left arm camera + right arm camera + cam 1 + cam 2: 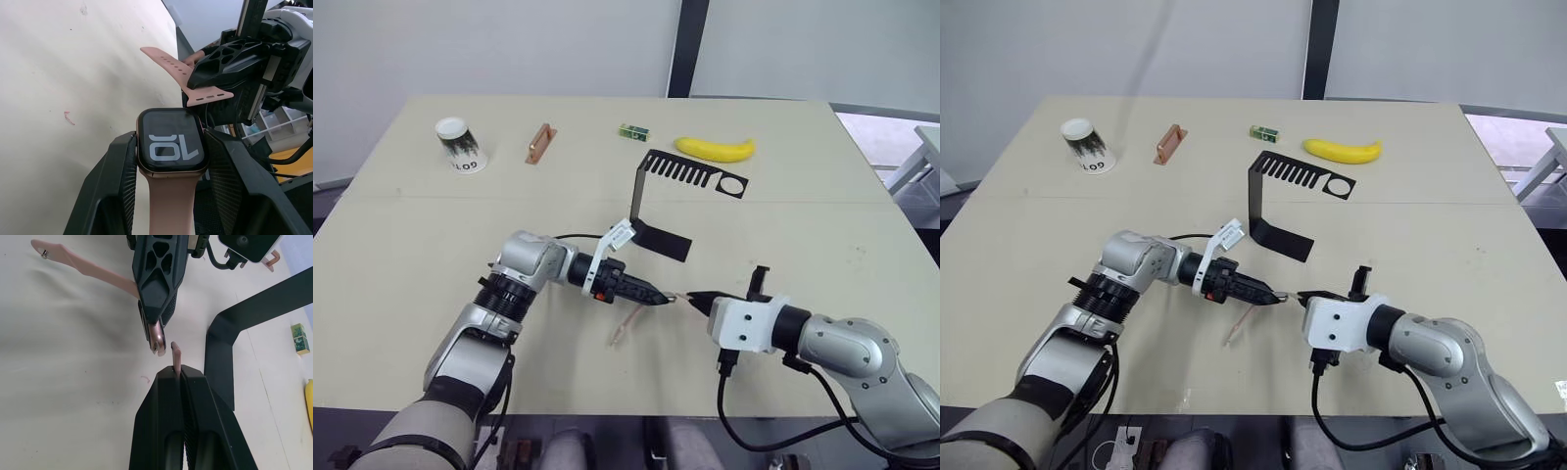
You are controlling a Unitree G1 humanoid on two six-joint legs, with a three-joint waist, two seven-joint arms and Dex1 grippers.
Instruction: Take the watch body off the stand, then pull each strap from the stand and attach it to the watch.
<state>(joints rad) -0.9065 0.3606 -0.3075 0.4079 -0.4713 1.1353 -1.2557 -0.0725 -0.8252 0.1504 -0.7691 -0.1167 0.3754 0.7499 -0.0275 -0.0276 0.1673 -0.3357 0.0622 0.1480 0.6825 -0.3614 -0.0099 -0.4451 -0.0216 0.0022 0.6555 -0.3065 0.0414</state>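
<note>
Narrow gap between the two jaw tips. Black bent sheet-metal stand (658, 201) sits just beyond them, near, not blocking passage between them. Pale beige surface (822, 235) bare beside the jaws; yellow banana (715, 149) well apart.

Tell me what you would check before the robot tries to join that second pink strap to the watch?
1. Watch body clamped between the left gripper fingers: ok.
2. First strap already on the watch: ok.
3. Second strap pinched in the right gripper: ok.
4. Strap end lined up with the watch's free slot: cannot tell.
5. Strap tip and watch nearly meeting, small gap: ok.
6. Stand off to the side of both grippers: ok.
</note>
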